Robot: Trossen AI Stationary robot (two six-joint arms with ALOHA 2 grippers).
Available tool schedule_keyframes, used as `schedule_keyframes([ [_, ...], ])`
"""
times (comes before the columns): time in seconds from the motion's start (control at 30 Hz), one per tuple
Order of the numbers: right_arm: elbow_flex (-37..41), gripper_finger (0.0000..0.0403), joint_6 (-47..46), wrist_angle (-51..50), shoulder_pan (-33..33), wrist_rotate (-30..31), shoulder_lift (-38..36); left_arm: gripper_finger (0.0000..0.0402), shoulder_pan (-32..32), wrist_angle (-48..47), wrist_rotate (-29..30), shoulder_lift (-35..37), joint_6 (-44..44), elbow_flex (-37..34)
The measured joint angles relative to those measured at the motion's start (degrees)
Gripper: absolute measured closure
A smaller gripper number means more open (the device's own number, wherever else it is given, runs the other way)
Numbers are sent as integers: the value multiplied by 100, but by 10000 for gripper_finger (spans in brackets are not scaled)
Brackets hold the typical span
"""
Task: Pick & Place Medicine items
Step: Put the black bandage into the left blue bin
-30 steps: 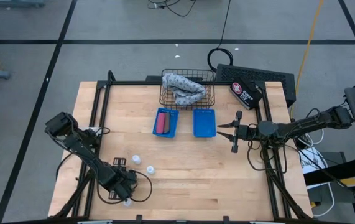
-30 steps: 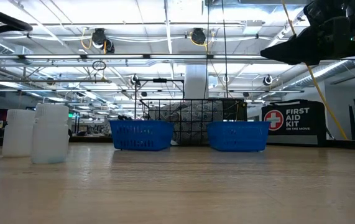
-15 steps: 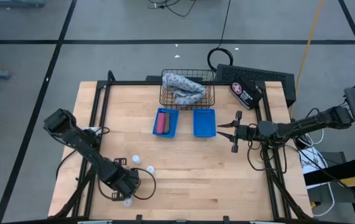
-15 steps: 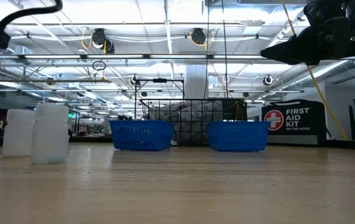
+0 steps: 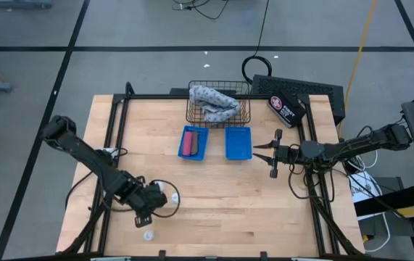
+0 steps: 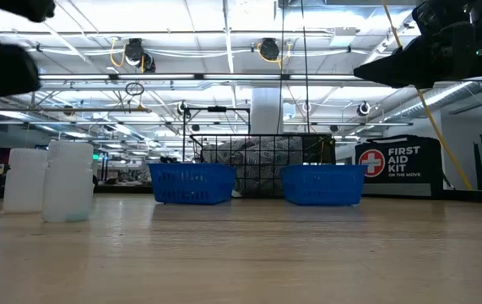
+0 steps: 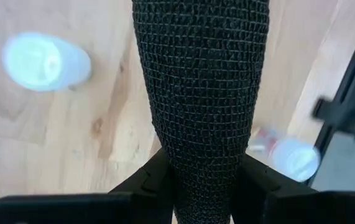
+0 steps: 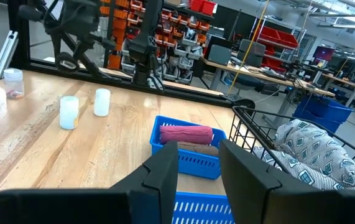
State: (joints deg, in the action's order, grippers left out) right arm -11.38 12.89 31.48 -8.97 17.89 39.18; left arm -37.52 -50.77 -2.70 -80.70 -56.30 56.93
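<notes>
Pink piece (image 5: 190, 141) lies in left blue bin (image 5: 199, 153), cloth (image 5: 214, 104) in wire basket (image 5: 248, 103).

- Left arm (image 5: 90, 156): dark, slim links with bulky black joints, and thin black cables looping beside it.
- Right arm (image 5: 352, 145): the same dark build, cable loops hanging under it.
- Right gripper (image 5: 273, 154): two dark fingers on a crossbar.

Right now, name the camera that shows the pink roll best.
Right wrist view: the pink roll lies side-on in the blue bin. High view shows only a small pink strip; low view hides it behind the bin wall; left wrist view misses it.
</notes>
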Motion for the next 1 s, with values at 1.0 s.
schedule_keyframes([
  [1.0, 0, 298, 27, 39, 0, 0, 0, 272, 2413, 1224, 1465, 165, -494, 7],
])
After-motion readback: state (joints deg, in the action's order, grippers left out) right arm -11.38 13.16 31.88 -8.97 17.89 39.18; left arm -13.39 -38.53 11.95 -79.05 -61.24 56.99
